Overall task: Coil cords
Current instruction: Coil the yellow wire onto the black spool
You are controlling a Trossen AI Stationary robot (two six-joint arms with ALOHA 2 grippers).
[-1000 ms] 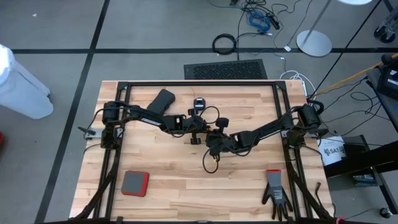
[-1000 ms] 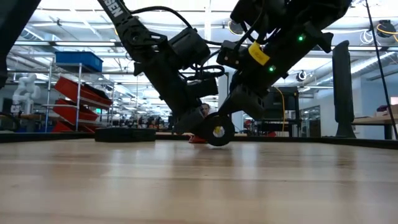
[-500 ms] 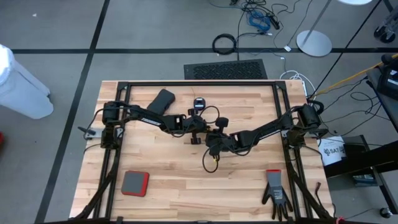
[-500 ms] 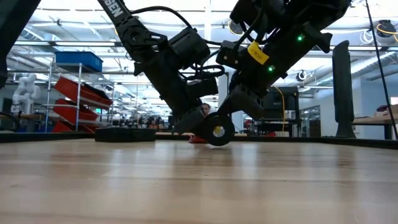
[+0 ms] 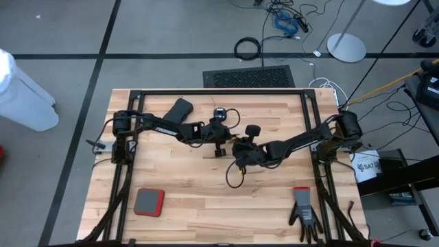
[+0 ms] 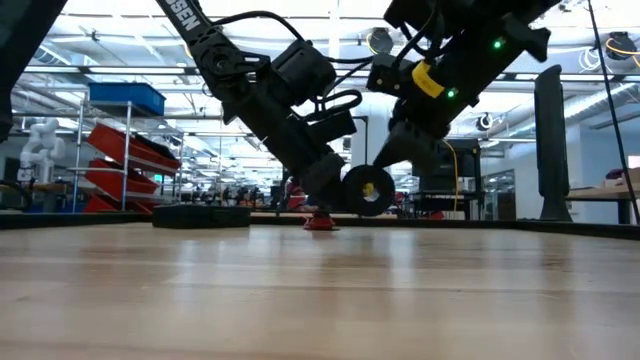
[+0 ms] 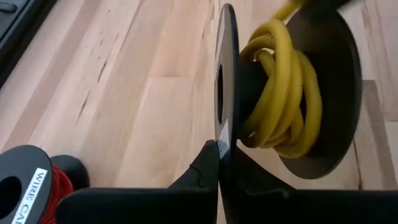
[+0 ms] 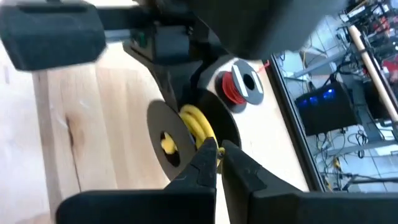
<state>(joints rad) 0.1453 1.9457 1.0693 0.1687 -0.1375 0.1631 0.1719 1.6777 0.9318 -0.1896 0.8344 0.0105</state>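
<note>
A black reel (image 7: 286, 93) wound with the yellow cord (image 7: 280, 93) hangs above the table's middle between my two grippers; it also shows in the low view (image 6: 366, 190). My left gripper (image 7: 219, 149) is shut on the reel. My right gripper (image 8: 219, 149) is shut on the yellow cord beside the reel. The cord's end is at my right gripper's fingertips. A second black reel with red-brown wire (image 7: 28, 186) stands on its flange on the wood just beyond. My left gripper pinches the rim of one flange (image 7: 219, 127) of the reel between its two fingertips, coming slanting down from the table's left. The reel is on edge and lifted clear of the table. My right gripper pinches the yellow cord (image 8: 215, 157) between its fingertips close to the reel, slanting down from the table's right. Beyond the fingers the cord runs straight onto the wound coil.
A black handle-shaped object (image 5: 177, 111) and a small dark device (image 5: 219, 112) lie at the far side. A red and grey pad (image 5: 149, 202) sits near the front left, a black glove (image 5: 303, 211) near the front right. Black frame rails (image 5: 219, 92) border the table.
Both grippers have risen together and shifted a little toward the table's right edge, mostly in the last half second. The reel, which was down at the tabletop, now hangs clear above it. My left gripper has rolled somewhat about its own axis.
</note>
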